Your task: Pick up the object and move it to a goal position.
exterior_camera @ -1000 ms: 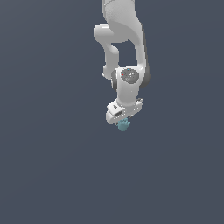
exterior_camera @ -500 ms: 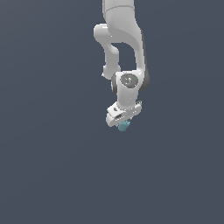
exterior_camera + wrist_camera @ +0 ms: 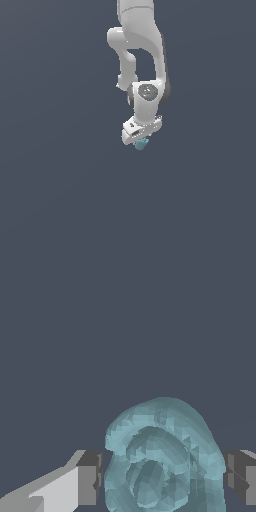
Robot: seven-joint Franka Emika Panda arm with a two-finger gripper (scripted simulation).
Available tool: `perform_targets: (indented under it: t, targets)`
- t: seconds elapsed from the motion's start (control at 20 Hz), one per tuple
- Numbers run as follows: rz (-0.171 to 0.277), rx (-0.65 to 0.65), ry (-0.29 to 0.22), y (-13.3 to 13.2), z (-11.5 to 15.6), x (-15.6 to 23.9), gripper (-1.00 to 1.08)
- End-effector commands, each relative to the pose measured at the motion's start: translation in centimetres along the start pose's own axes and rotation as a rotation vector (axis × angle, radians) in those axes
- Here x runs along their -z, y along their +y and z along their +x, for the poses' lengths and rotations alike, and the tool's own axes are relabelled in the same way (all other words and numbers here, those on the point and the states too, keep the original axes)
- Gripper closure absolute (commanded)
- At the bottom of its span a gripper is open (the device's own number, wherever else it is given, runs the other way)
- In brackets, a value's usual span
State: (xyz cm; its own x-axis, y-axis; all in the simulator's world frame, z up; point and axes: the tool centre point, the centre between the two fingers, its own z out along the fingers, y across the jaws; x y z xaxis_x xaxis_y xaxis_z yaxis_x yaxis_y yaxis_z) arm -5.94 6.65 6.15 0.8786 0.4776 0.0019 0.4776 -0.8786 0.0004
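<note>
Plain slate-grey ground, featureless — gripper (image 3: 141, 141) of white arm (image 3: 142, 60), jaws set either side of teal object (image 3: 162, 461) and apparently clamped on it — held so, presumably, for carriage to goal.

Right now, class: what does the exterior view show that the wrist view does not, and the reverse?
Only the exterior view shows the whole white arm reaching down, with the gripper at its end. Only the wrist view shows the teal object's lumpy, hollowed surface and the grey fingertips flanking it on either side. Both show the object in the gripper, against plain dark ground.
</note>
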Motion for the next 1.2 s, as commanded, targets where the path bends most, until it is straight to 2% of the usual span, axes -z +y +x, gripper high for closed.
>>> perform_targets:
  t: [0.0,0.55,1.15]
  targets:
    - [0.000,0.000,0.000,0.0,0.0,0.2,1.08]
    - [0.000,0.001,0.000,-0.1,-1.1,4.5,1.08]
    - [0.001,0.001,0.000,-0.3,-3.8,15.4,1.08]
